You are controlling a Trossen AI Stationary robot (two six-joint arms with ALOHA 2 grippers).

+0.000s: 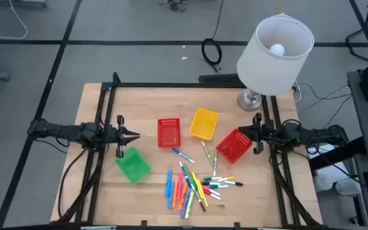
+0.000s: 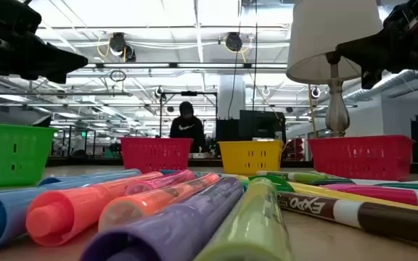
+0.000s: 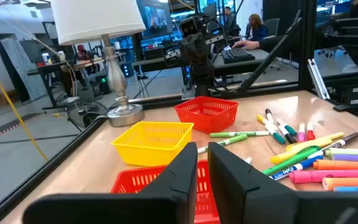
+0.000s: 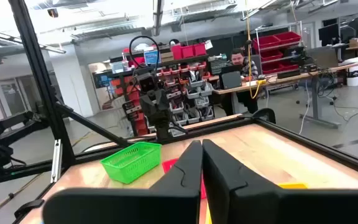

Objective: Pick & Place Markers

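Many markers [image 1: 193,185] in blue, orange, pink, green, yellow and purple lie loose in a heap on the wooden table, near its front edge; the low view shows them close up [image 2: 194,210]. My left gripper [image 1: 138,135] hovers above the table's left part, between the green basket [image 1: 133,165] and a red basket [image 1: 168,133]. Its fingers [image 3: 188,165] stand a narrow gap apart with nothing between them. My right gripper [image 1: 238,133] hovers at the right, over the far corner of the other red basket [image 1: 234,145], shut and empty [image 4: 202,149].
A yellow basket [image 1: 204,123] stands between the two red ones. A table lamp with a white shade [image 1: 276,48] stands at the far right corner. A black frame [image 1: 171,84] runs along the table's far edge and sides. A person [image 2: 186,123] sits beyond the table.
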